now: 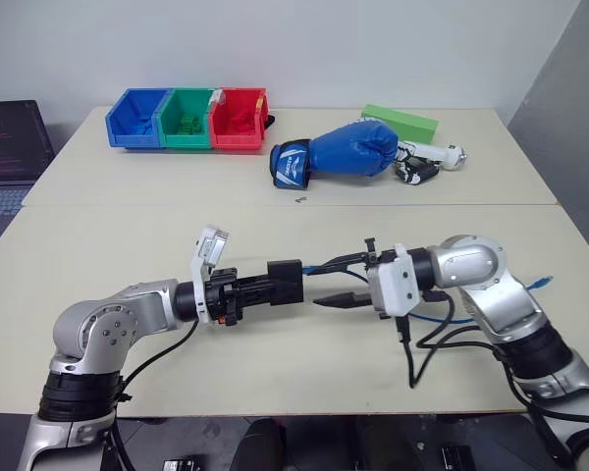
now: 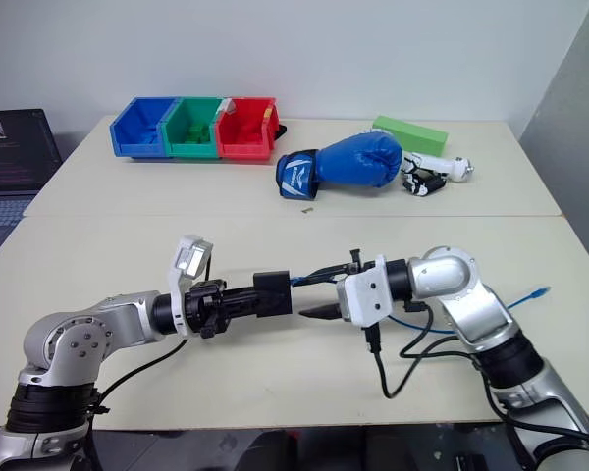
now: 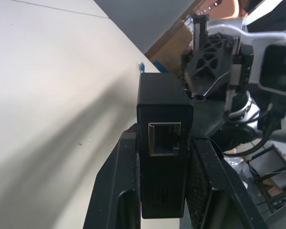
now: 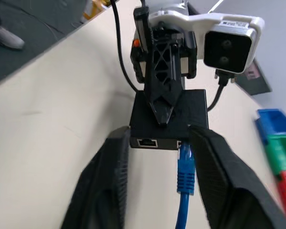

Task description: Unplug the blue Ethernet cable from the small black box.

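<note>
My left gripper (image 1: 265,287) is shut on the small black box (image 1: 285,280) and holds it level above the near table. In the left wrist view the box (image 3: 164,143) sits between the two fingers (image 3: 112,191), with an empty port facing the camera. The blue Ethernet cable (image 4: 185,167) ends in a plug that sits in the box's (image 4: 169,114) second port. My right gripper (image 1: 338,282) faces the box from the right. Its jaws are spread to either side of the plug and do not pinch it. The cable trails behind my right arm to a free plug (image 1: 542,282) lying on the table.
At the back left stand a blue bin (image 1: 137,118), a green bin (image 1: 187,120) and a red bin (image 1: 239,120). A blue boxing glove (image 1: 339,152), a green block (image 1: 401,122) and small white and black parts (image 1: 427,162) lie at the back. A laptop (image 1: 10,147) sits far left.
</note>
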You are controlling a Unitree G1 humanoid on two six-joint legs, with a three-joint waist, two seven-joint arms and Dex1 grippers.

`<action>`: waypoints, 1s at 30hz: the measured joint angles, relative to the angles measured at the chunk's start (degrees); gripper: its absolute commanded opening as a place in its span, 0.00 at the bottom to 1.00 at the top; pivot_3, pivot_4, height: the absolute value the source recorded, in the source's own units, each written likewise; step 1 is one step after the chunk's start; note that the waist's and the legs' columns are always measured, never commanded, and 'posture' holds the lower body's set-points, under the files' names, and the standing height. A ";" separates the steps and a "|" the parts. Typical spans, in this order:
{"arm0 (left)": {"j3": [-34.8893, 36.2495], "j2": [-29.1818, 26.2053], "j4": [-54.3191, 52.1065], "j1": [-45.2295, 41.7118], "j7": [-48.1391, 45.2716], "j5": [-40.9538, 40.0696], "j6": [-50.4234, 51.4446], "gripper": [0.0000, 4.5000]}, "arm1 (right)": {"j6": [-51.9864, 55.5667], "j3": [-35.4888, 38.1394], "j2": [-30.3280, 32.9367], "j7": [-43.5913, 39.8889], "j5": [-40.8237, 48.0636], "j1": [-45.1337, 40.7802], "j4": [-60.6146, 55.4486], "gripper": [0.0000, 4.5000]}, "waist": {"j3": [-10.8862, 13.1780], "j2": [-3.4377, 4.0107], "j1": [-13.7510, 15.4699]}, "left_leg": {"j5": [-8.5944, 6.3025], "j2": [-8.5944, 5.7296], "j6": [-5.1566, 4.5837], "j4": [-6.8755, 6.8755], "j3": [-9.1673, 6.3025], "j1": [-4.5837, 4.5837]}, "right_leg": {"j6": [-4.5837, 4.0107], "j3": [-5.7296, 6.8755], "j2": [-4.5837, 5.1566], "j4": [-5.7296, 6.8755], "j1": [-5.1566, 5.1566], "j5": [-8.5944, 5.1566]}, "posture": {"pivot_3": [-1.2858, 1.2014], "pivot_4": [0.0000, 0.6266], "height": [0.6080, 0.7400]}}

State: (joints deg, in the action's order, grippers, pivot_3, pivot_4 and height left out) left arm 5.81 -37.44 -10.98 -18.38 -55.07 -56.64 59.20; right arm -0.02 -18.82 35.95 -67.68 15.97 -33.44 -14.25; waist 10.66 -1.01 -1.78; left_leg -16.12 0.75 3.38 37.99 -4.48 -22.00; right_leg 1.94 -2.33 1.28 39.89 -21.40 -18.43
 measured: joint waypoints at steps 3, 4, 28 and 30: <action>-1.00 -0.60 -0.09 0.06 -2.04 1.47 -1.95 0.18 | 17.05 3.15 1.54 1.72 10.87 0.84 -4.43 0.53 | 0.00 0.00 0.01 | 0.00 0.04 -0.01 -0.01 -0.05 0.00 | -0.01 0.00 0.05 -0.01 0.01 -0.01 | 0.52 0.24 1.00; -1.24 -0.63 -0.15 0.06 -2.66 1.87 -2.50 0.18 | 21.95 4.19 0.96 3.33 13.95 0.90 -5.15 0.53 | 0.00 0.00 0.01 | 0.00 0.04 -0.01 -0.01 -0.07 0.00 | -0.02 0.01 0.05 -0.01 0.01 -0.01 | 0.52 0.24 1.00; -3.16 -1.81 -0.91 0.35 -10.77 7.18 -9.35 0.18 | 52.57 10.58 -9.21 19.91 30.18 3.25 -1.00 0.53 | 0.00 0.00 -0.10 | -0.02 -0.02 -0.03 -0.06 0.01 -0.04 | -0.04 0.07 -0.12 -0.03 -0.07 -0.03 | 0.52 0.24 1.00; -3.16 -1.97 -0.86 0.41 -11.09 7.43 -9.69 0.18 | 52.58 10.27 -8.83 19.03 30.06 3.25 -1.00 0.53 | 0.00 0.00 -0.10 | -0.02 -0.02 -0.04 -0.07 0.00 -0.04 | -0.04 0.07 -0.13 -0.04 -0.06 -0.03 | 0.52 0.24 1.00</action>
State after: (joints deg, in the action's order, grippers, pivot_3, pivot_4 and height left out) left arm 2.65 -39.41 -11.84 -17.96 -66.16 -49.21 49.51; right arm 52.56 -8.55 27.12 -48.65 46.03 -30.19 -15.26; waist 10.66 -1.00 -1.88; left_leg -16.14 0.73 3.34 37.92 -4.48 -22.05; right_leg 1.90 -2.26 1.16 39.86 -21.47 -18.46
